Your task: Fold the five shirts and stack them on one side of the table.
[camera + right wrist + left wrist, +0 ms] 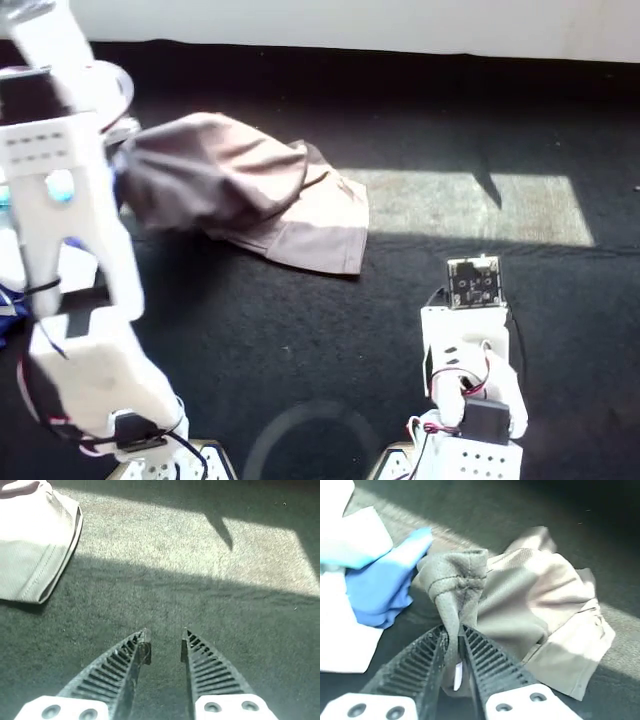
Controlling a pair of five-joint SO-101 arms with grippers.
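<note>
The grey-brown shirt (250,190) is lying on the dark table (330,340) toward its left side, with one end raised beside the left arm (60,200). A bunched, seamed fold of that end is sitting right between the jaws of the left gripper (452,630) and sticking out past the fingertips. The rest of the shirt (545,600) is spreading away beyond the gripper onto the table.

In the high view the shirt's long axis is running from the lifted end by the left arm down to the flat, hemmed end. That hemmed end is pointing toward the sunlit patch (470,205) and the right arm's half of the table.

The left jaws are clenching the fold, almost closed on the cloth. A blue cloth (385,585) and a white cloth (345,535) are lying just beside the pinched fold.

The right gripper (164,637) is hovering over bare table, its jaws parted a little and holding nothing. The shirt's hem (30,555) is lying well apart from it.
</note>
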